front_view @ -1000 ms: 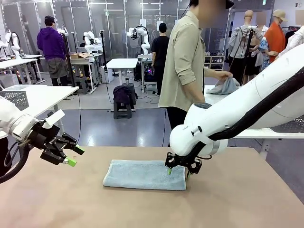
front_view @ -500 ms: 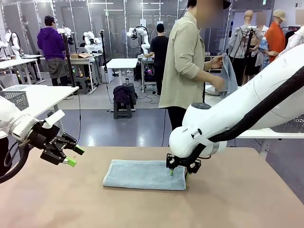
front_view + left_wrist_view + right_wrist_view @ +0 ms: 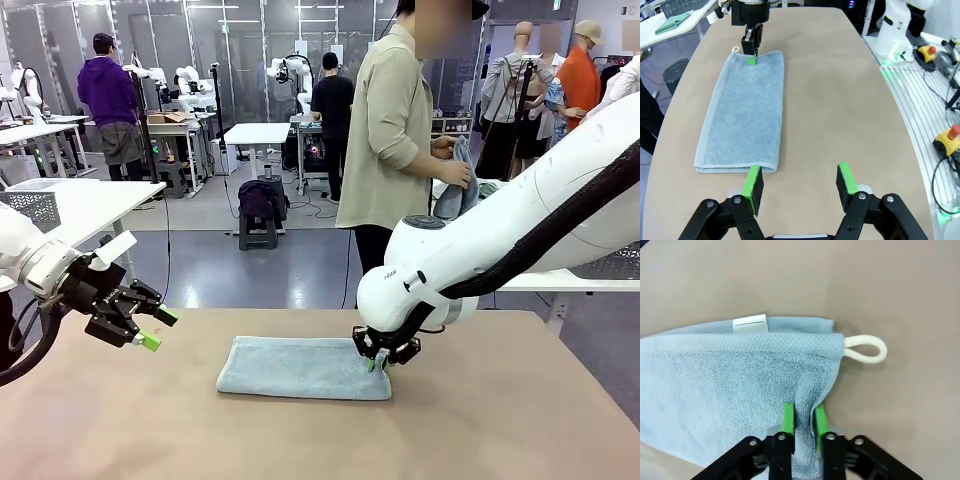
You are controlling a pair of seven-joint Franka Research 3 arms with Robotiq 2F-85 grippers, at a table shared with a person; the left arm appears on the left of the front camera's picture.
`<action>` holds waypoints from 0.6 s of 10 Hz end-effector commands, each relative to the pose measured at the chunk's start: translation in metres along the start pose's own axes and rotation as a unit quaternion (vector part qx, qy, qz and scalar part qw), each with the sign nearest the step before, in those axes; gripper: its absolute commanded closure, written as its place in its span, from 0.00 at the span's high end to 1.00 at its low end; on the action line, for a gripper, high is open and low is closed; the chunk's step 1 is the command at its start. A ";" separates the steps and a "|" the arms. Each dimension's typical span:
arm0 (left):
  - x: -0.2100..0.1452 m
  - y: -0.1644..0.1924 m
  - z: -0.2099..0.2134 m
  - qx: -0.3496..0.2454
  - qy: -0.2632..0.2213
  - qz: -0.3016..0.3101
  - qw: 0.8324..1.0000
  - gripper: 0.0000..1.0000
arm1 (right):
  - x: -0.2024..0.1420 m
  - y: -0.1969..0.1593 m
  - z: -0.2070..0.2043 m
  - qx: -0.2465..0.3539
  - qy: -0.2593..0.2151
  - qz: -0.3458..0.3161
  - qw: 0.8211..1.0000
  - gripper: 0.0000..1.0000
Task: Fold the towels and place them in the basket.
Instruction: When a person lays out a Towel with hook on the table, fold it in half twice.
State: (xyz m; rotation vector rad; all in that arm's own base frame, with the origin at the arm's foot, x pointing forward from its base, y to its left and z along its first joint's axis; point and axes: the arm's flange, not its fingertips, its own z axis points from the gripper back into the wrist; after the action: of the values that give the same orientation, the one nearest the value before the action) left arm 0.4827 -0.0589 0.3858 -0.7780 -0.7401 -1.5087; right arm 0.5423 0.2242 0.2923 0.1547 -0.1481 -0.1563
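Observation:
A light blue-grey towel (image 3: 300, 368) lies folded into a long strip on the brown table, its white label (image 3: 750, 324) and cream loop (image 3: 867, 349) at the right end. My right gripper (image 3: 378, 362) presses down on that end, shut on a pinched ridge of the towel (image 3: 730, 370) near its edge. My left gripper (image 3: 158, 330) hovers open above the table's left side, short of the towel's other end (image 3: 735, 167). A mint green towel (image 3: 672, 22) lies on a white side table, next to a dark mesh basket (image 3: 675, 5).
A person in an olive shirt (image 3: 385, 130) stands beyond the far edge, holding a grey-blue cloth (image 3: 455, 190). Another mesh basket (image 3: 35, 208) sits on a white table at far left. Bare tabletop (image 3: 520, 420) spreads in front of and beside the towel.
My right gripper's fingers have closed on the towel's right end and sunk slightly. The person has raised and gathered the cloth. My left arm has stayed still.

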 end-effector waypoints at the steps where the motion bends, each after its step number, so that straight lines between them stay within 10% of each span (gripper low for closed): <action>1: 0.000 -0.002 0.001 0.001 -0.002 -0.005 1.000 0.75 | -0.003 0.008 -0.008 -0.015 -0.013 -0.015 1.000 0.00; 6: 0.000 -0.002 0.001 0.001 -0.002 -0.005 1.000 0.75 | -0.001 -0.016 0.004 -0.021 -0.019 0.004 1.000 0.00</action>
State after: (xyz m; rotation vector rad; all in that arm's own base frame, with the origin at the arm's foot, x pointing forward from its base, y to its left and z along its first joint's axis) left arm 0.4827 -0.0589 0.3858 -0.7780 -0.7400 -1.5087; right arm 0.5430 0.2199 0.2933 0.1458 -0.1541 -0.1525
